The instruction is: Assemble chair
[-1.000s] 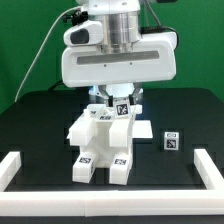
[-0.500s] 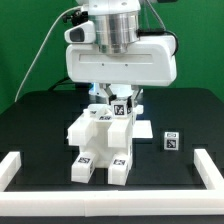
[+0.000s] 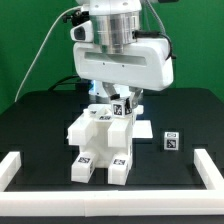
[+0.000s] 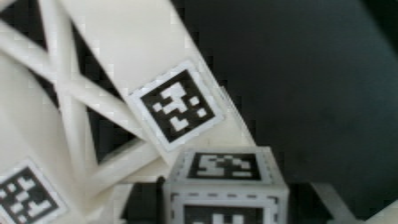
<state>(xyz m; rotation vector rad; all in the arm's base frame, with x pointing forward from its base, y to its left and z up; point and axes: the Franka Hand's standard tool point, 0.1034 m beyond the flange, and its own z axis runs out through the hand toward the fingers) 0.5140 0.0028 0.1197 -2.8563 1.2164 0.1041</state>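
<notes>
Chair [image 3: 100, 142] parts are seen joined into one white blocky body at the middle of the black table [image 3: 40, 120] in the exterior view, with two tagged feet [image 3: 102, 160] turned to the near edge. The arm [image 3: 120, 55] is hung straight over the far end of that body. The gripper [image 3: 120, 102] is lowered to a tagged block [image 3: 122, 109] on top there. The fingers are seen below the arm's wide head, and the block is clasped between them. A small tagged cube [image 3: 170, 141] is set apart on the table, at the exterior view's right of the chair. Low rails [image 3: 20, 168] are laid along the near side.

In the wrist view the chair [image 4: 89, 110] is shown from close up as slanting white bars, one bearing a large tag [image 4: 178, 103]. The block [image 4: 222, 180] is seen with one tag on its top and another on its side, the latter cut off by the picture's edge. Dark shapes are seen at both sides of it, the blurred fingers. The cube, the rails and the arm are not shown there, and the table is seen only as a dark area.
</notes>
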